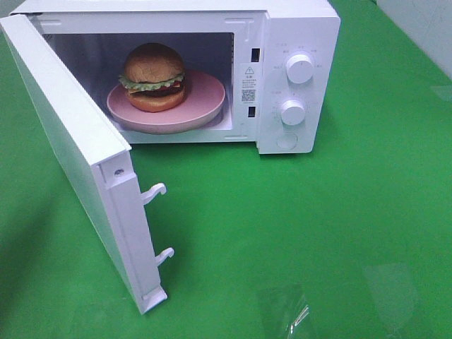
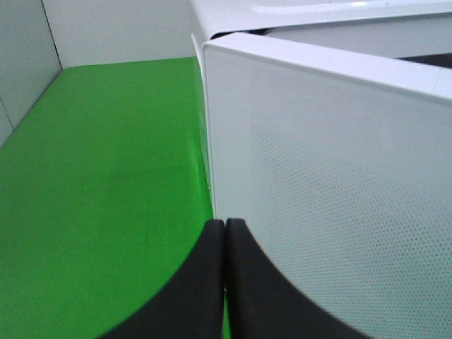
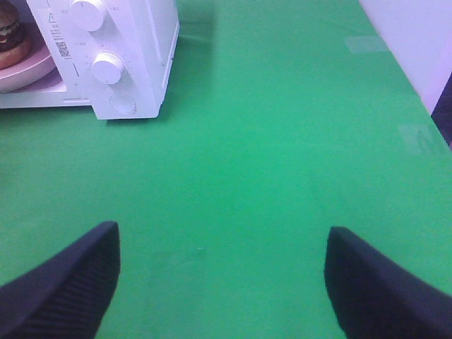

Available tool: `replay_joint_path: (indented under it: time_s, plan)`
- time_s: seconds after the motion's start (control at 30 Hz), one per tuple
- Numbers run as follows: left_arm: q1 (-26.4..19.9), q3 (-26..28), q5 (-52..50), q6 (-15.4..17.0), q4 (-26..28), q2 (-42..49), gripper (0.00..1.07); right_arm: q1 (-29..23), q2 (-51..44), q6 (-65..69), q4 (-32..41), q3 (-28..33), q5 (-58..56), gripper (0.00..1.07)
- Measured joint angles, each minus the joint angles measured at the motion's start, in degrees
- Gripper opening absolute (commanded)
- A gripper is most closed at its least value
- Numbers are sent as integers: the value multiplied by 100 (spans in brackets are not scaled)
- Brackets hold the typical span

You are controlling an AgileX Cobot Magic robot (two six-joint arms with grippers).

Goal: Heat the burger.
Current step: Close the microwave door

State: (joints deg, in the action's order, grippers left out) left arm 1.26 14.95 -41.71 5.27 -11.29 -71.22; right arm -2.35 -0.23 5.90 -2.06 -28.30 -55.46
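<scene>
The burger [image 1: 154,76], with a brown bun, green lettuce and a dark patty, sits on a round pink plate [image 1: 205,106] inside the white microwave [image 1: 300,28]. Its door [image 1: 70,141] is swung wide open to the left. The left wrist view shows my left gripper [image 2: 224,229] shut and empty, close to the outer, dotted face of the door [image 2: 332,183]; whether it touches is unclear. My right gripper [image 3: 222,240] is open with nothing in it, over bare green table, well away from the microwave [image 3: 145,49]. The burger's edge [image 3: 8,34] shows there. Neither gripper appears in the exterior high view.
Two white latch hooks [image 1: 155,192] stick out from the door's free edge. Two round knobs [image 1: 300,69] and a button sit on the microwave's control panel. A green cloth [image 1: 318,226] covers the table. Grey walls [image 2: 25,63] border the left side.
</scene>
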Motion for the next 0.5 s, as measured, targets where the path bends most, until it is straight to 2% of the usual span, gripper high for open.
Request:
replay_joint_path:
  time_s: [0.2,0.5]
  plan:
    - [17,103,-52,11,-384,-407,0,0,0,0,0,0,0,76]
    - [527,298,-80,11,-527,-825,0,0,0,0,0,0,0,76]
